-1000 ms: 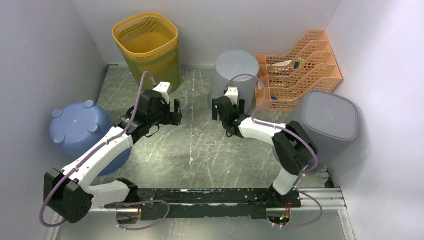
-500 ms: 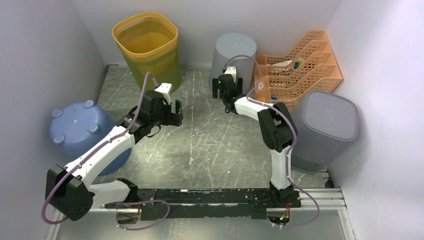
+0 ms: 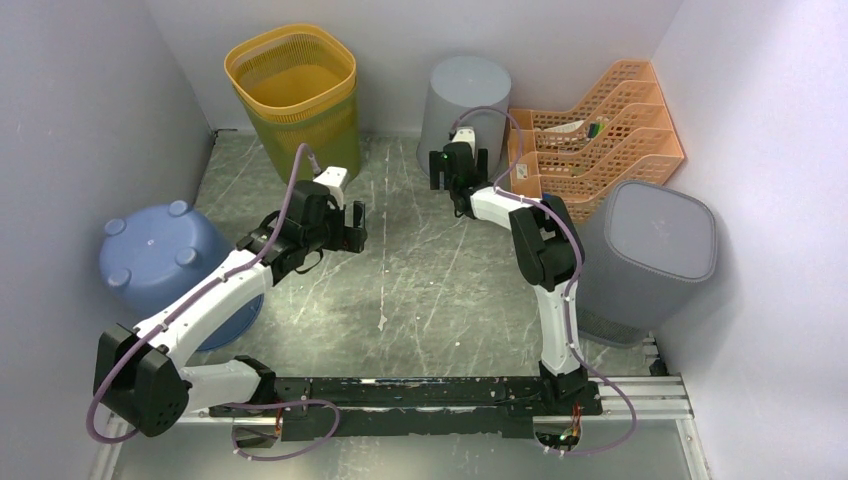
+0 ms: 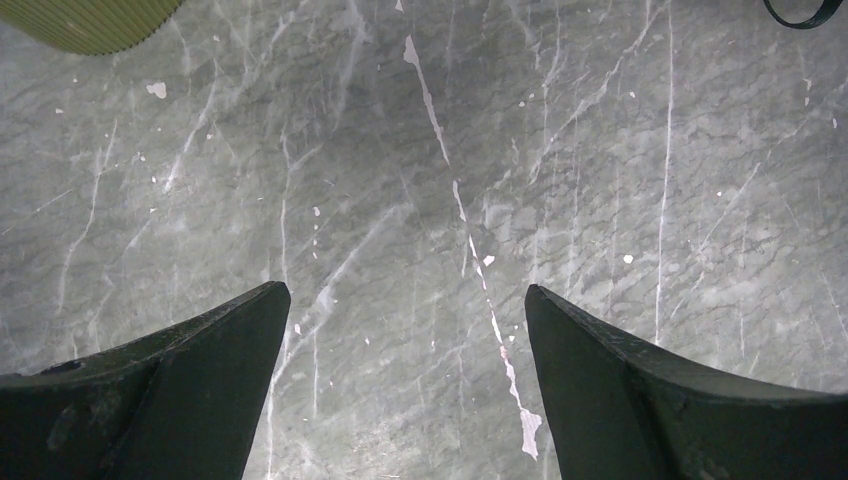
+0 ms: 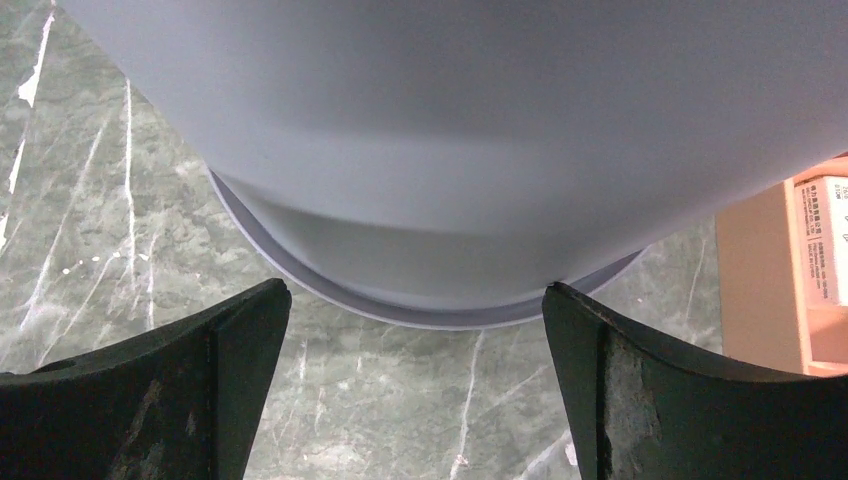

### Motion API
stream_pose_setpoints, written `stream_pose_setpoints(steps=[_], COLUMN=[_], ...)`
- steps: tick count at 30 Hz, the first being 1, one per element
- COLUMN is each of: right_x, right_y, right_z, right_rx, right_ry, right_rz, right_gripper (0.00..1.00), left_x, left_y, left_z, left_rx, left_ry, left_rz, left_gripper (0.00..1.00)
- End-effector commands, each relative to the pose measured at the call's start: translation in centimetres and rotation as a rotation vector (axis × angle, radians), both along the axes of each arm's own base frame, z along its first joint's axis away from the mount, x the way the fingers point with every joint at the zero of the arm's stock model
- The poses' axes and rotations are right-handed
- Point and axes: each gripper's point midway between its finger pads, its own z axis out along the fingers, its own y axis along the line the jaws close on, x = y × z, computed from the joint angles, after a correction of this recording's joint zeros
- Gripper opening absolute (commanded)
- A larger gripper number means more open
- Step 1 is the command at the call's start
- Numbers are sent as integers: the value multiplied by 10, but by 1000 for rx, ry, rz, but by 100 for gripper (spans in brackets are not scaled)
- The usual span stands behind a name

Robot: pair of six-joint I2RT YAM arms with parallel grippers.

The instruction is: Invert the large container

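A round grey container [image 3: 468,95] stands upside down at the back wall, flat base up and rim on the floor. My right gripper [image 3: 460,162] sits just in front of it, open and empty. In the right wrist view [image 5: 415,300] the container's wall [image 5: 450,120] fills the top, and its rim lies between my fingertips but apart from them. My left gripper [image 3: 350,226] is open and empty over bare floor, as the left wrist view [image 4: 405,290] shows.
A yellow mesh basket [image 3: 292,90] stands upright at the back left; its edge shows in the left wrist view [image 4: 90,15]. A blue tub [image 3: 160,255] lies inverted on the left. A big grey square bin [image 3: 650,250] and an orange file rack [image 3: 600,130] are on the right.
The grey container moved from a spot nearer the middle back to the wall, with my right arm stretched out after it. The left arm barely moved.
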Motion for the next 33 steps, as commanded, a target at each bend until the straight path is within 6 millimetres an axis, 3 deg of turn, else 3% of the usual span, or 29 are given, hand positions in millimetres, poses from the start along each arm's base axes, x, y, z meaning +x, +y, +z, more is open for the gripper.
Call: stream_pose_setpoints(steps=[1, 5, 9, 11, 12, 18, 21, 25, 27, 33], right_x=[17, -1, -40, -60, -70, -122, -136, -150, -155, -177], right_y=[0, -3, -5, -1, 2, 22, 25, 29, 29, 24], right_z=[24, 42, 77, 90, 93, 112, 119, 126, 131, 151], right_rx=[27, 48, 58, 69, 73, 99, 111, 125, 129, 150], right_ry=[-89, -62, -61, -44, -29, 5, 18, 34, 42, 33], right_rz=[12, 3, 3, 30, 44, 146, 172, 207, 222, 244], right_gripper=[100, 100, 100, 100, 100, 100, 100, 100, 100, 100], left_x=[6, 9, 18, 26, 32, 58, 82, 121, 143, 192], left_y=[-5, -8, -17, -25, -30, -48, -47, -39, -30, 22], left_z=[14, 21, 51, 77, 103, 208, 241, 256, 251, 229], left_rx=[-13, -3, 11, 12, -1, 10, 98, 253, 259, 232], left_ry=[-52, -61, -101, -132, -174, -373, -471, -552, -540, -512], left_rz=[-27, -52, -108, -145, -162, -243, -240, -253, -283, -261], left_gripper=[100, 100, 100, 100, 100, 100, 99, 98, 98, 98])
